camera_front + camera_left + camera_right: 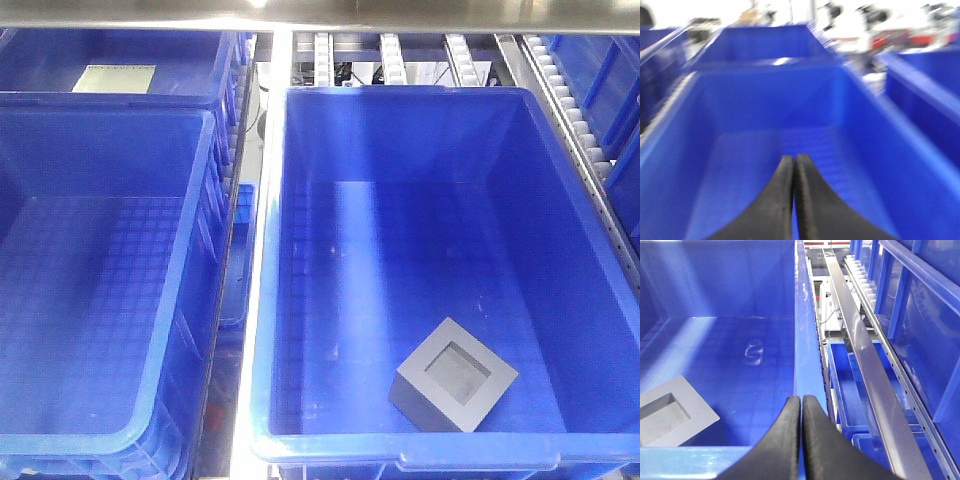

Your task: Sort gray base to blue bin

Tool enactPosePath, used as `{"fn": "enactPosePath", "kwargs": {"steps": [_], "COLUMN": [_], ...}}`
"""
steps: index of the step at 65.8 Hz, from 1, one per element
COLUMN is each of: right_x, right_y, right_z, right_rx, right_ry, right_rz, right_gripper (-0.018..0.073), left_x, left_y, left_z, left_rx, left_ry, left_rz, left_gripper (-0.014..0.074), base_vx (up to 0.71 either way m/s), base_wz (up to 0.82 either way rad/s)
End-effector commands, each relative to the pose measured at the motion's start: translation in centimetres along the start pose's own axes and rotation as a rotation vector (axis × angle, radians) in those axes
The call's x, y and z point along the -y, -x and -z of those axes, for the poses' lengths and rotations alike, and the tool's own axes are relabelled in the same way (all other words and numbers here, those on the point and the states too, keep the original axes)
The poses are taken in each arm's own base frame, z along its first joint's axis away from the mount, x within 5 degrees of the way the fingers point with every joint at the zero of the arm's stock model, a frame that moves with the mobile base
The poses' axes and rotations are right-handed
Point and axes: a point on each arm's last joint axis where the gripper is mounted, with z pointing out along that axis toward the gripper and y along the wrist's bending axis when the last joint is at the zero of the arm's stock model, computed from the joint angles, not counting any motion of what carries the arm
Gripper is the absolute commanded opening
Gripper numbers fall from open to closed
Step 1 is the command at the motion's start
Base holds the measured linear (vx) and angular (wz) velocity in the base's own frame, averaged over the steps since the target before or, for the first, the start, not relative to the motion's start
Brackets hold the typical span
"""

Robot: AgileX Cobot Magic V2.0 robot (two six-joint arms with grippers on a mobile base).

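The small matte gray base block (453,375), hollow face up, lies on the floor of the large deep blue plastic bin (420,100), near its front right corner. The drop looks done; retreat or reset probably comes next. Left gripper (794,162) and right gripper (801,402) both have fingers pressed together, holding nothing. The bins sit on metal roller racking (570,100) beside a neighbouring grid-floored blue crate (190,230).
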Motion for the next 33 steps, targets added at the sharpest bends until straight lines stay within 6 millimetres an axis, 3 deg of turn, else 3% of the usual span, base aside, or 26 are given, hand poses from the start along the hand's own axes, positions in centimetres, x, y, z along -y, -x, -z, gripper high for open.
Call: {"fn": "enactPosePath", "kwargs": {"steps": [1,19,33], "right_x": [0.0,0.0,0.0], "right_y": [0.5,0.5,0.5], "right_z": [-0.1,-0.1,-0.1], "right_rx": [0.045,0.045,0.045], "right_ry": [-0.003,-0.003,-0.003], "right_rz": [0.016,0.016,0.016], "right_gripper": [-0.0005,-0.0005,-0.0005], "left_x": [-0.1,-0.3,-0.4], "left_y": [0.8,-3.0,-4.1], "left_z": [0.1,-1.1,-1.1], "left_rx": [0.112,0.082,-0.037], "left_ry": [0.029,0.034,0.036], "left_rz": [0.012,0.013,0.015], "left_gripper": [-0.0006,-0.0006,-0.0006], "base_vx": [0.0,0.0,0.0], "base_wz": [0.0,0.0,0.0]}}
